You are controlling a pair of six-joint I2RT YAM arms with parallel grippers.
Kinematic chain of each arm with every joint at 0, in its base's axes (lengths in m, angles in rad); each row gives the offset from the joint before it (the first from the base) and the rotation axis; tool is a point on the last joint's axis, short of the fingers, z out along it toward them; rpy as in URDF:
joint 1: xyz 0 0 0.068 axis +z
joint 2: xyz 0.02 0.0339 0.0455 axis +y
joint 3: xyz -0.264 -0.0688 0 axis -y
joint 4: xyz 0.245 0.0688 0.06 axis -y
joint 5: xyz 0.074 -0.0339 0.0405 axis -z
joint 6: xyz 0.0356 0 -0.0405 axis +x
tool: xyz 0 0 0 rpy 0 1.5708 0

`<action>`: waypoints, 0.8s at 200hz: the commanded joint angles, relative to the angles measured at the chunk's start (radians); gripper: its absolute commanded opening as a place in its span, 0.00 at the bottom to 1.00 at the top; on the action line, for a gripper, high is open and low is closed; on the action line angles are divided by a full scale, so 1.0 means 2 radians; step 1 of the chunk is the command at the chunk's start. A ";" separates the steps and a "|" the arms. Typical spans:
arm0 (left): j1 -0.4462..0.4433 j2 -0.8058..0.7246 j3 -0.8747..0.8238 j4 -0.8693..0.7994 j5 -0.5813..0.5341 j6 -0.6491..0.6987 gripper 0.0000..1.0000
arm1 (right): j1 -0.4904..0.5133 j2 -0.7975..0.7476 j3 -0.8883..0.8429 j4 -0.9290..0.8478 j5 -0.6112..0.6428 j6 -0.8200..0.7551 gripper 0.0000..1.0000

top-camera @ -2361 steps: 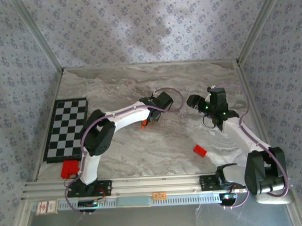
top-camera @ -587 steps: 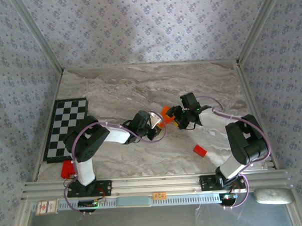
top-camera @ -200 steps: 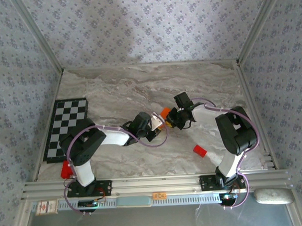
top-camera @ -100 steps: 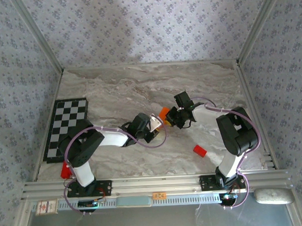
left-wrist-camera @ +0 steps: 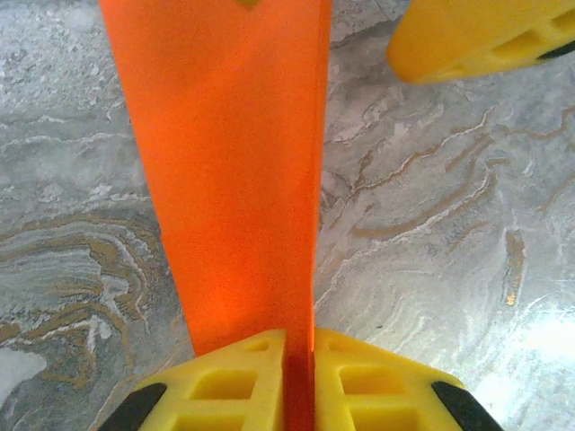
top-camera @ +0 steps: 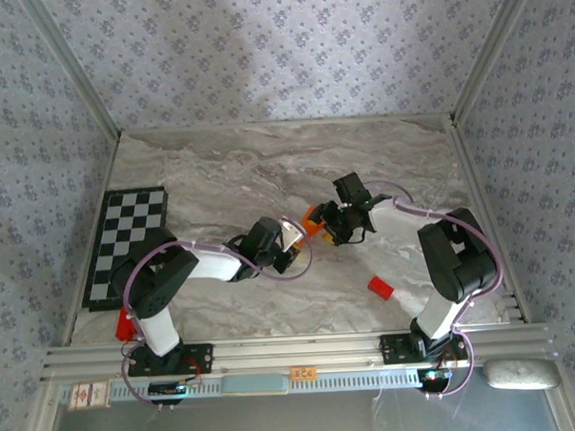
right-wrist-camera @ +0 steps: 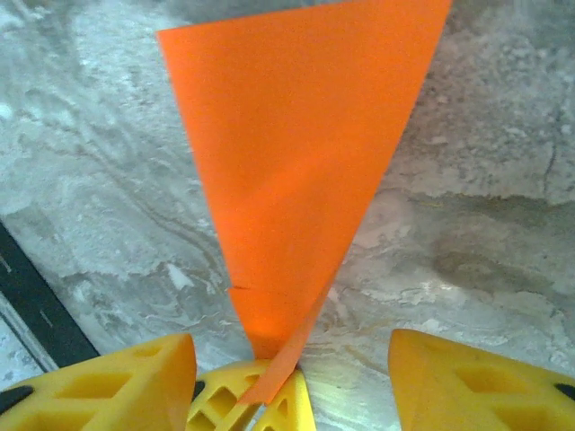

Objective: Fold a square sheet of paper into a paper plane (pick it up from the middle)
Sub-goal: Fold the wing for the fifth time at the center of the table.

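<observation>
**Left claw has the plane, right claw released**

Left claw (left-wrist-camera: 299, 364) is clenched on the plane (left-wrist-camera: 234, 162), pinching it along the crease; the paper runs straight out from its fingertips. Right claw (top-camera: 326, 223) is spread wide, one finger on each side of the plane's pointed end and of the left claw's tips. We see no contact with the paper. Claws sit nose to nose over the tabletop (left-wrist-camera: 431, 233). Red block (top-camera: 379, 288) lies well apart, on the near side of the right claw.
</observation>
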 commanded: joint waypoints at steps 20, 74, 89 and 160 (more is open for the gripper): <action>0.019 0.001 -0.010 0.006 0.045 -0.050 0.12 | -0.010 -0.047 -0.021 0.024 0.032 -0.023 0.73; 0.052 0.004 0.000 -0.007 0.109 -0.102 0.07 | -0.024 -0.077 -0.041 0.037 0.044 -0.055 0.76; 0.060 0.004 0.003 -0.013 0.127 -0.114 0.07 | -0.027 -0.081 -0.046 0.044 0.043 -0.059 0.76; 0.090 0.009 0.056 -0.106 0.196 -0.154 0.01 | -0.034 -0.085 -0.054 0.075 0.020 -0.081 0.76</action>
